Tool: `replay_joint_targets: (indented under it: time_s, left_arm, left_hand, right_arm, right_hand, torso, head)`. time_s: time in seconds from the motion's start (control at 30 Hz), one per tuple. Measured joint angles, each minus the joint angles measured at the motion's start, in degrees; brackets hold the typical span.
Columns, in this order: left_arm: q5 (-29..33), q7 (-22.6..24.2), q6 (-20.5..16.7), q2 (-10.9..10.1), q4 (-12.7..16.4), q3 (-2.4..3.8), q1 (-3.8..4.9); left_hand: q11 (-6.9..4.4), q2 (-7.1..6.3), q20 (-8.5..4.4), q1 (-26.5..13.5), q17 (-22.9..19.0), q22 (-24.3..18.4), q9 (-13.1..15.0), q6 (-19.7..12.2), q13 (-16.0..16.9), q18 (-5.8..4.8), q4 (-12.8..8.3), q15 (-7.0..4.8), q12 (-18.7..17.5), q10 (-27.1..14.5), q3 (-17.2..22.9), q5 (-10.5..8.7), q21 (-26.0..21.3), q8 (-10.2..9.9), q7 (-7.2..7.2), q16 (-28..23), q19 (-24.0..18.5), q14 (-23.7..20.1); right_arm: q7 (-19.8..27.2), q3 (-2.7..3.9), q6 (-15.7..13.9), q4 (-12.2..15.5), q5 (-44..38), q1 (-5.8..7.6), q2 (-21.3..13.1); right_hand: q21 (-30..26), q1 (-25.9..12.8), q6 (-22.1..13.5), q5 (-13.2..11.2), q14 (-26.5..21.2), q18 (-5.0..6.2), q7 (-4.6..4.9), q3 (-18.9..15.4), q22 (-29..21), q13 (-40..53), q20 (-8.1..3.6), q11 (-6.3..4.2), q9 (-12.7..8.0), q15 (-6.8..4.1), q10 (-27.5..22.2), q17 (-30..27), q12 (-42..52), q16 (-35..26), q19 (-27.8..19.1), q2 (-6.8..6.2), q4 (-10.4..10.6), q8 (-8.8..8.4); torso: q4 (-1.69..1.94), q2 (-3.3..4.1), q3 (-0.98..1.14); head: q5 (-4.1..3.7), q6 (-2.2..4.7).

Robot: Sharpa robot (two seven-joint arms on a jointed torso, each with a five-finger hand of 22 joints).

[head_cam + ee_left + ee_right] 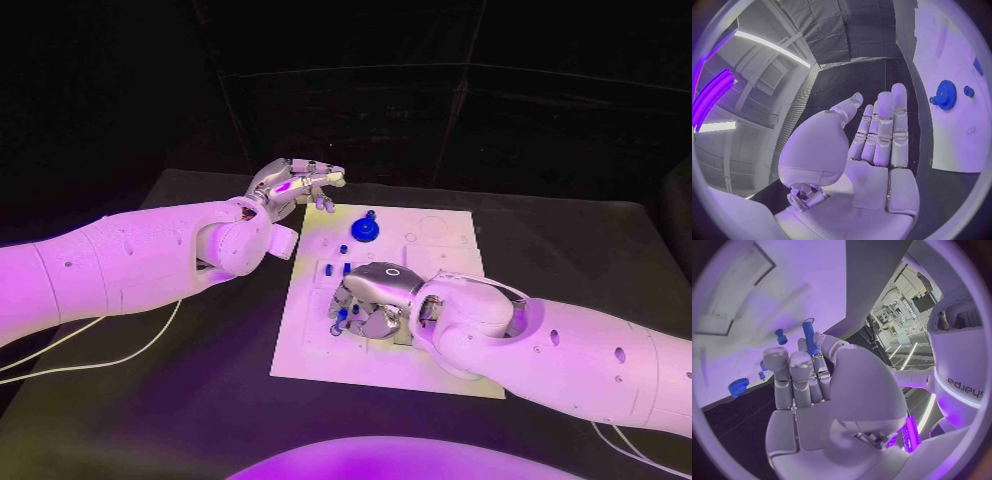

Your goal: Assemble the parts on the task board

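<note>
White plastic forms the task board (433, 235), laid at the middle of the black table (173, 400). A blue gear (366, 229) is seated upright near the board's far left area, and small blue pegs (346, 268) are positioned nearer the middle. A blue pin (809, 337) is pinched at the fingertips of the right hand (372, 300), which is lowered over the board's left portion. The left hand (289, 188) is held off the board's far left corner, fingers extended and apart, nothing gripped.

Head camera looks down; wrist cameras close behind hands, sharing task board (433, 235)
</note>
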Motion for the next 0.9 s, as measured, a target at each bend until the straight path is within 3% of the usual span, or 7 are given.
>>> replay_joint_targets:
  time_s: [0.8, 0.9]
  left_arm:
    - [0.0, -0.02, 0.02, 0.04, 0.0, 0.0, 0.0]
    - [0.0, -0.02, 0.02, 0.04, 0.0, 0.0, 0.0]
  left_hand:
    - [0.0, 0.0, 0.0, 0.0, 0.01, 0.01, 0.0, 0.0, 0.0, 0.0, 0.0, 0.0, 0.0, 0.0, 0.0, 0.0, 0.0, 0.0, 0.0, 0.0, 0.0, 0.0]
    - [0.0, 0.0, 0.0, 0.0, 0.01, 0.01, 0.0, 0.0, 0.0, 0.0, 0.0, 0.0, 0.0, 0.0, 0.0, 0.0, 0.0, 0.0, 0.0, 0.0, 0.0, 0.0]
  right_arm:
    - [-0.07, -0.1, 0.38, -1.25, -0.99, -0.53, 1.32]
    - [-0.2, -0.48, 0.6, -1.26, -1.11, -0.53, 1.36]
  right_hand:
    - [0.16, -0.52, 0.21, 0.32, 0.0, 0.0, -0.21, -0.06, 0.12, 0.11, 0.0, 0.0, -0.01, 0.0, 0.0, 0.14, 0.12, 0.23, 0.0, 0.07, 0.05, 0.0]
    - [0.16, -0.52, 0.21, 0.32, 0.0, 0.0, -0.21, -0.08, 0.12, 0.08, 0.0, 0.0, -0.01, 0.0, 0.0, 0.14, 0.12, 0.23, 0.0, 0.07, 0.07, 0.0]
  torso:
    - [0.02, -0.02, -0.01]
    - [0.02, -0.02, -0.01]
  head:
    - [0.29, -0.02]
    - [0.34, -0.1]
